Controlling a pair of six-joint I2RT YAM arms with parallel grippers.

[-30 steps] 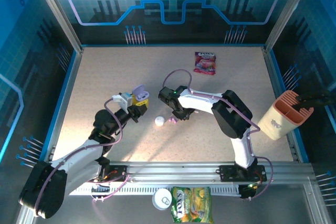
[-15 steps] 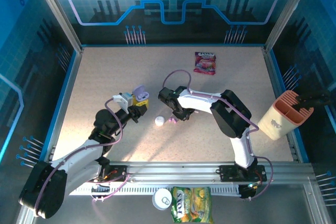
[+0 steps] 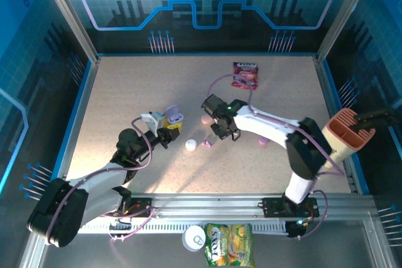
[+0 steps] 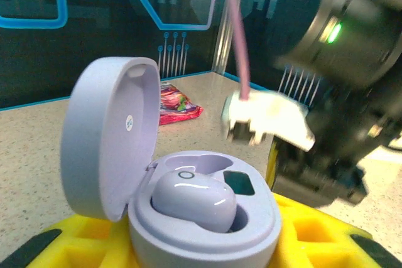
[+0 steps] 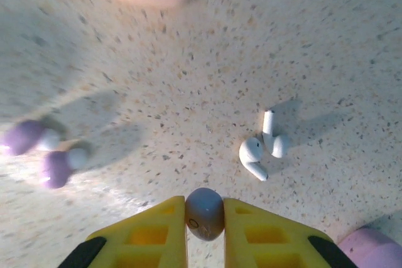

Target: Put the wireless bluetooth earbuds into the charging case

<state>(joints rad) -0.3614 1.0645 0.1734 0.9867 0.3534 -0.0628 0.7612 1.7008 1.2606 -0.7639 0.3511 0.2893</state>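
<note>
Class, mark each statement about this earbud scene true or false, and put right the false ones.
1. The purple case has its lid open. True.
2. Both its slots are filled. False: one purple bud sits in it; the other slot is empty.
3. The right hand is shut on a greyish bud. True.
4. The left hand is empty. False: it holds the purple case.
5. Two white buds lie on the table. True.

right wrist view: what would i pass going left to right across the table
two blurred glossy purple earbuds, small greyish-purple earbud gripped by the right hand, pair of white stemmed plastic earbuds, lilac rounded object at the corner
</note>
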